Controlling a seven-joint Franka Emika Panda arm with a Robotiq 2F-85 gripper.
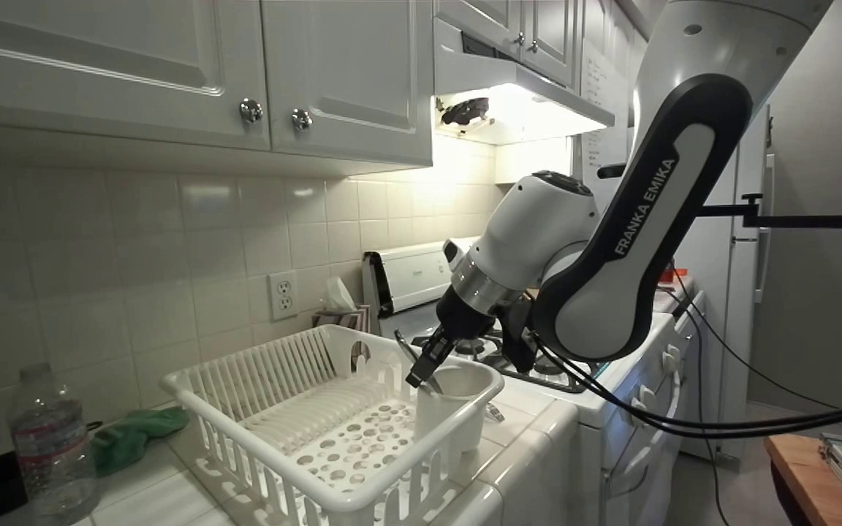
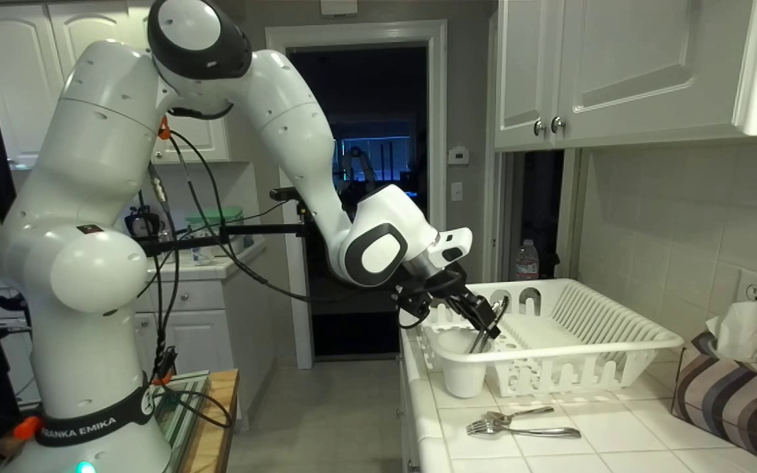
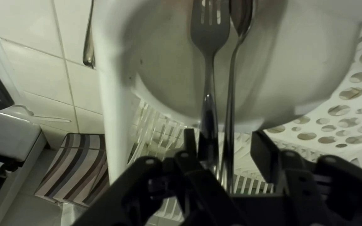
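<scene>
My gripper (image 3: 226,147) stands open around two metal handles in the wrist view. They belong to a fork (image 3: 210,40) and a spoon (image 3: 233,69), whose heads rest down in a round white cup (image 2: 462,381). The fork handle lies close to the left finger (image 3: 189,139); whether they touch I cannot tell. A gap separates the spoon handle from the right finger (image 3: 264,153). In both exterior views the fingertips are just above the cup, at the corner of a white dish rack (image 1: 253,442), with the handles leaning up beside them.
Another fork (image 2: 536,431) and a smaller utensil (image 2: 526,412) lie on the tiled counter beside the rack. A striped tissue box (image 2: 720,401) stands nearby. Past the rack are a plastic bottle (image 1: 52,446) and a green cloth (image 1: 139,435). Cabinets (image 1: 348,73) overhang the counter.
</scene>
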